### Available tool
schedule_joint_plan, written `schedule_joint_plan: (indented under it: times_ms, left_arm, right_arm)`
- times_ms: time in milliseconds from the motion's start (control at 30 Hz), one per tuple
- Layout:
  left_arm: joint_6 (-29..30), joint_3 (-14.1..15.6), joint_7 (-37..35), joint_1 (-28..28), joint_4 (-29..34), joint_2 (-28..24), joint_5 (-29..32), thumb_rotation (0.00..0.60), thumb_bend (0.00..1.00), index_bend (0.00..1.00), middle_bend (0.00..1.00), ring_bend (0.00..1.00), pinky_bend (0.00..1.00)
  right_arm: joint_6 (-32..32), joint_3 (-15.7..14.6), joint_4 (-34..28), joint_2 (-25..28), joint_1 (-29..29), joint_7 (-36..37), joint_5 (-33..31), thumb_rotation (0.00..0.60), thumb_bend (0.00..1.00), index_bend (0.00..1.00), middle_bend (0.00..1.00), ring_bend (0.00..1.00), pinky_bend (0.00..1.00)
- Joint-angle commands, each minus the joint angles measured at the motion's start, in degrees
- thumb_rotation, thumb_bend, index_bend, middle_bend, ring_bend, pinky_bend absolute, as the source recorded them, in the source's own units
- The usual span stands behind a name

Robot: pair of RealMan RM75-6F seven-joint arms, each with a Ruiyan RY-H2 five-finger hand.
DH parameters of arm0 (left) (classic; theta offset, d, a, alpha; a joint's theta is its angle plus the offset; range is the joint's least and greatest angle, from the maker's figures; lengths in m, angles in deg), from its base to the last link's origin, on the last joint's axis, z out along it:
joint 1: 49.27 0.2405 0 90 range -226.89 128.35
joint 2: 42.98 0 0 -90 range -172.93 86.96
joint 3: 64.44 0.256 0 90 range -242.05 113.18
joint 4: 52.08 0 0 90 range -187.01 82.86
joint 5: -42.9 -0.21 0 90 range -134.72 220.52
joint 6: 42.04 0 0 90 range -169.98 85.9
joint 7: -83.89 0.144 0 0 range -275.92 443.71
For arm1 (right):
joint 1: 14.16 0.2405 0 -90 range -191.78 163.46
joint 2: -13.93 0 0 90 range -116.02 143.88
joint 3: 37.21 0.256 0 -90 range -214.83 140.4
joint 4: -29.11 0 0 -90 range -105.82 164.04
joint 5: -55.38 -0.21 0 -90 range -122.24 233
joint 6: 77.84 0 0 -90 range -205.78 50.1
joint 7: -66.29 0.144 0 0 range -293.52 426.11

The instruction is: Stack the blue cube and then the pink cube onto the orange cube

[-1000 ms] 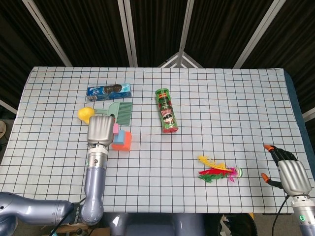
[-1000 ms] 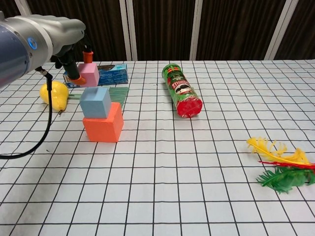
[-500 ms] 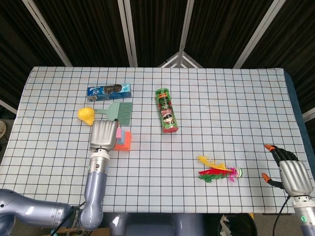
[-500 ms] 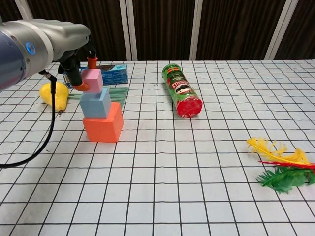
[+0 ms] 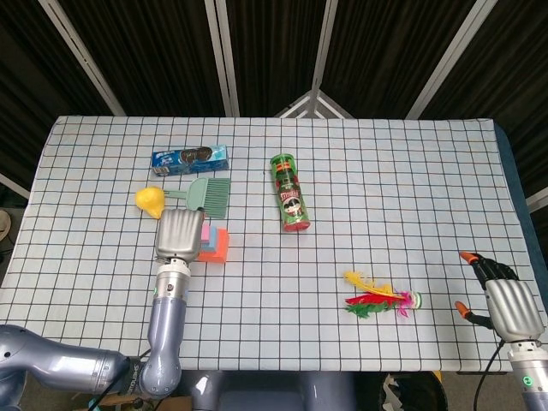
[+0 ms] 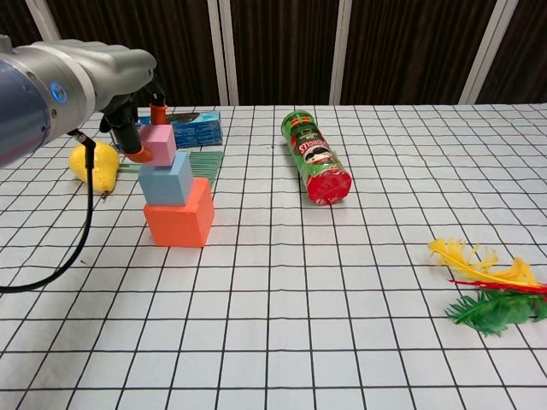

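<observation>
The orange cube (image 6: 179, 222) stands on the checkered cloth with the blue cube (image 6: 167, 181) on top of it. The pink cube (image 6: 160, 145) rests on the blue cube, slightly toward its back left. My left hand (image 6: 128, 120) pinches the pink cube between orange-tipped fingers (image 6: 156, 111). In the head view my left hand (image 5: 178, 233) is left of the stack, with the pink, blue and orange cubes all showing. My right hand (image 5: 505, 304) hovers at the table's near right corner, fingers apart and holding nothing.
A green chip can (image 6: 316, 158) lies right of the stack. Behind the stack are a blue cookie box (image 6: 192, 128), a green comb (image 6: 201, 158) and a yellow pear (image 6: 96, 165). A feather shuttlecock (image 6: 487, 290) lies at the near right.
My left hand carried the pink cube forward and down from behind the stack onto the blue cube. The right hand stayed still.
</observation>
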Motion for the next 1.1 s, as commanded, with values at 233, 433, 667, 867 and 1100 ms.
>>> schedule_joint_plan:
  times_ms: [233, 433, 667, 867, 1100]
  left_arm:
    - [0.2, 0.7, -0.9, -0.8, -0.7, -0.3, 0.6, 0.6, 0.39, 0.48, 0.93, 0.69, 0.85]
    - [0.0, 1.3, -1.8, -1.3, -1.2, -0.5, 1.2, 0.6, 0.39, 0.48, 0.93, 0.69, 0.85]
    - [0.2, 2.0, -2.4, -1.9, -1.1, -0.6, 1.3, 0.6, 0.39, 0.48, 0.93, 0.69, 0.85]
    - [0.7, 2.7, -2.7, -2.5, -1.3, -0.5, 1.7, 0.6, 0.39, 0.48, 0.93, 0.69, 0.85]
    - [0.9, 3.1, -3.1, -2.8, -1.7, -0.5, 2.0, 0.6, 0.39, 0.48, 0.93, 0.69, 0.85]
  right_arm:
    - [0.2, 0.0, -0.1, -0.1, 0.1, -0.2, -0.1, 0.6, 0.3, 0.18, 0.2, 0.22, 0.24]
    - [0.4, 0.0, -0.2, -0.1, 0.1, -0.4, -0.4, 0.6, 0.3, 0.18, 0.2, 0.22, 0.24]
    - [0.4, 0.0, -0.3, 0.0, 0.1, -0.5, -0.5, 0.6, 0.3, 0.18, 0.2, 0.22, 0.24]
    - [0.4, 0.0, -0.4, 0.1, 0.0, -0.3, -0.5, 0.6, 0.3, 0.18, 0.2, 0.22, 0.24]
    - [0.7, 0.0, -0.4, 0.0, 0.2, -0.5, -0.6, 0.6, 0.3, 0.18, 0.2, 0.22, 0.24]
